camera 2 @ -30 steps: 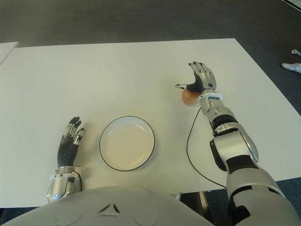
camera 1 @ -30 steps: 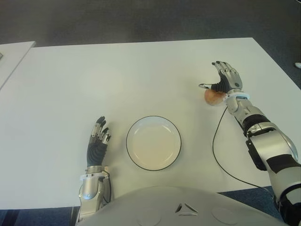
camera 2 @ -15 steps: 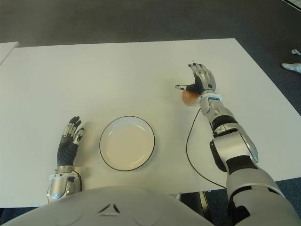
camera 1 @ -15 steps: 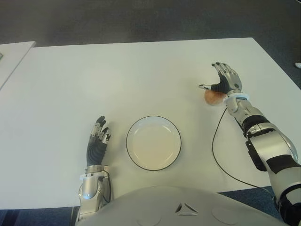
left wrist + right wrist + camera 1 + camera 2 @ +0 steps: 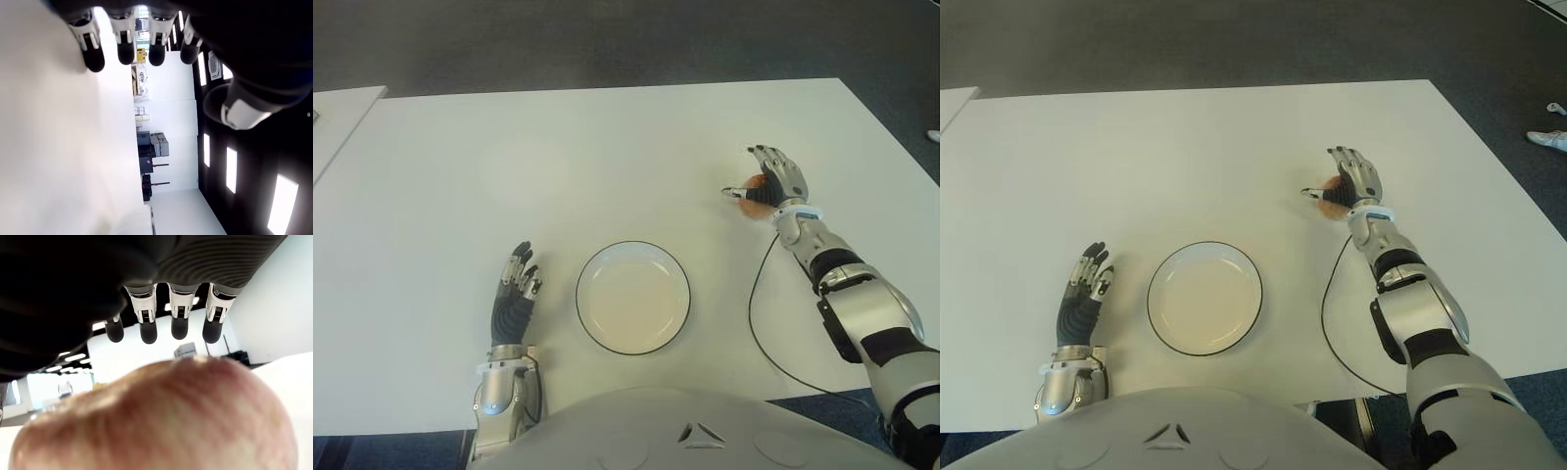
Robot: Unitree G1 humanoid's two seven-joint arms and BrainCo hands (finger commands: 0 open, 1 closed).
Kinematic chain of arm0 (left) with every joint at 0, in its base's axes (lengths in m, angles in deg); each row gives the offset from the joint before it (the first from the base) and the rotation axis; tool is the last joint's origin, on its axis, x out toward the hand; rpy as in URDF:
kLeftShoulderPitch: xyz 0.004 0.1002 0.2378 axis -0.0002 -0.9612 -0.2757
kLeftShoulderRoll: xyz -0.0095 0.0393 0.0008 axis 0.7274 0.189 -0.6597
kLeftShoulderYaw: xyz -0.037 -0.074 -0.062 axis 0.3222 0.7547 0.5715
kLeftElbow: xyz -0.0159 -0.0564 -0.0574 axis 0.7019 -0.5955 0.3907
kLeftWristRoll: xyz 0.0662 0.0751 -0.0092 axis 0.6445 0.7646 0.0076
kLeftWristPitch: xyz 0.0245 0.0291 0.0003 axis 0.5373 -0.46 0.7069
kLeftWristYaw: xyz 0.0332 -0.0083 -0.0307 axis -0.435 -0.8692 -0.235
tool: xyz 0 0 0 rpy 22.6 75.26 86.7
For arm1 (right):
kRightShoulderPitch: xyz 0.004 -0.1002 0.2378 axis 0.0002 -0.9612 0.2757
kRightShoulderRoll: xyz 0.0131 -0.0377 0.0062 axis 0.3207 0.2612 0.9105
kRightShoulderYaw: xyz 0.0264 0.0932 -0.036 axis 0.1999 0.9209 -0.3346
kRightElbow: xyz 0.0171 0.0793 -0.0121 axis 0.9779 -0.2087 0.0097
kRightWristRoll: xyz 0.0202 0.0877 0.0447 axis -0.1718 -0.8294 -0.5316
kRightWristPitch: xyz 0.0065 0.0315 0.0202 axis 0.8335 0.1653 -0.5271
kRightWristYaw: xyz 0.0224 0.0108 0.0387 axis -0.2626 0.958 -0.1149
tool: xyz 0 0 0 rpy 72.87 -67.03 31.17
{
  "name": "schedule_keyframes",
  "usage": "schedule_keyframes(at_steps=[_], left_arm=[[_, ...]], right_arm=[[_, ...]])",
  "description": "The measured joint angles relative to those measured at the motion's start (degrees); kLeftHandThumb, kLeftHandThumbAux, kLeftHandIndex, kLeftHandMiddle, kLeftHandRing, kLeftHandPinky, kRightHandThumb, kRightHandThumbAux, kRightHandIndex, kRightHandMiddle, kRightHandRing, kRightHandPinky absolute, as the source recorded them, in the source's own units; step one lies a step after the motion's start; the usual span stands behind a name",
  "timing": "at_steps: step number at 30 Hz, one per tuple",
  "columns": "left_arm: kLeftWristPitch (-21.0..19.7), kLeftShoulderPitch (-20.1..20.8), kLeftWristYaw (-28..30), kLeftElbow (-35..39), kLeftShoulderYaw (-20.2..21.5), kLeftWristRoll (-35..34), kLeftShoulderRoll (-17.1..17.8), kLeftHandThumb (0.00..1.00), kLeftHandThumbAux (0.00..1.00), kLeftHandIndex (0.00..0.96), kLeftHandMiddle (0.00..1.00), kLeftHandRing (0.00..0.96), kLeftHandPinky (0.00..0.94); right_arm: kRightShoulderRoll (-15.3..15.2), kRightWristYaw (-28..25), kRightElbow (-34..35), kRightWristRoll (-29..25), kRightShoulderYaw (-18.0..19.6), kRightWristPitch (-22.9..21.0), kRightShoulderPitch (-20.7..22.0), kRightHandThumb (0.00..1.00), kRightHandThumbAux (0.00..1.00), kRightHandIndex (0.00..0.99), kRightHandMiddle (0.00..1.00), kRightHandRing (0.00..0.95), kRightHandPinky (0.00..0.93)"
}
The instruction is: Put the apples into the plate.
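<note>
Eye views first: the white counter (image 5: 607,157) fills the frame, and the right robot hand (image 5: 771,181) sits at right of centre, cupped over a reddish apple (image 5: 756,193) that lies on the counter, thumb out to the left. The fingers arch over the fruit but haven't closed on it. The white plate (image 5: 632,297) with its dark rim is at lower centre, holding nothing, well apart from the apple. The left robot hand (image 5: 515,299) shows just left of the plate, fingers straight and relaxed, holding nothing.

Left wrist view: fingertips (image 5: 125,51) extended over the pale counter, nothing in the palm.

Right wrist view: the apple (image 5: 161,421) fills the lower frame, fingertips (image 5: 179,325) hanging above it with a gap between.
</note>
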Motion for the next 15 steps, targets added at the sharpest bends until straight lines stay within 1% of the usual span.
schedule_keyframes(at_steps=[6,15], left_arm=[[0.0,-0.38,0.15,0.27,0.11,-0.11,0.29,0.045,0.487,0.0,0.0,0.0,0.0],[-0.22,-1.83,0.15,1.15,0.4,-0.03,0.45,0.039,0.482,0.0,0.0,0.0,0.0]], right_arm=[[0.79,0.21,-0.28,-0.27,-0.2,-0.9,-0.04,0.347,0.431,0.062,0.034,0.005,0.014],[1.18,0.34,-0.43,-1.15,-0.22,-1.65,-0.49,0.359,0.433,0.066,0.037,0.008,0.015]])
